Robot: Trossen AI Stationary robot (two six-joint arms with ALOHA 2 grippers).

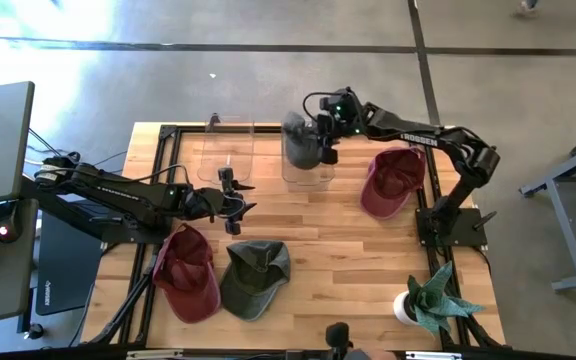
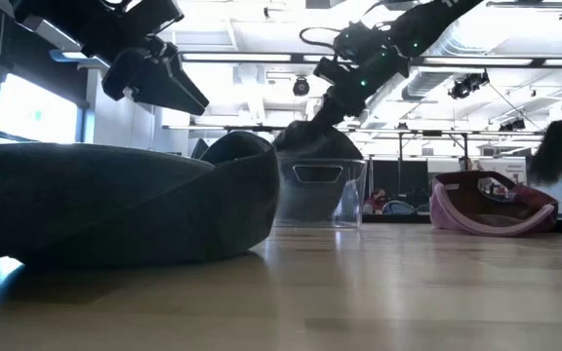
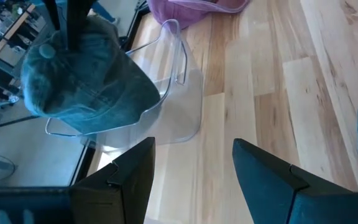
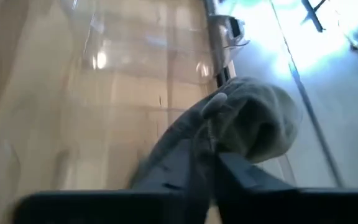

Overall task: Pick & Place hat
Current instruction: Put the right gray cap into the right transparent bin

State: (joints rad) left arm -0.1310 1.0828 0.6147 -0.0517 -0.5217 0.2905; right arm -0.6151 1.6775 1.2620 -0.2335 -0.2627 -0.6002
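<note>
A grey-blue denim cap hangs over a clear plastic bin at the table's far side, under my right gripper, which is shut on it. The cap's lower part is inside the bin, below its rim. My left gripper is open and touches nothing. It hovers near the table's middle, pointing at the bin. In the low view the right gripper stands above the bin. My right gripper pinches the cap's crown between its two fingers, close to the top button. It comes from the right, slanting down to the left. The cap is lifted clear of the table and hangs below the fingers over the bin.
A second clear bin stands left of the first. One maroon cap lies right of the bins; another maroon cap and a dark green cap lie near the front edge. A potted plant stands at the front right corner.
</note>
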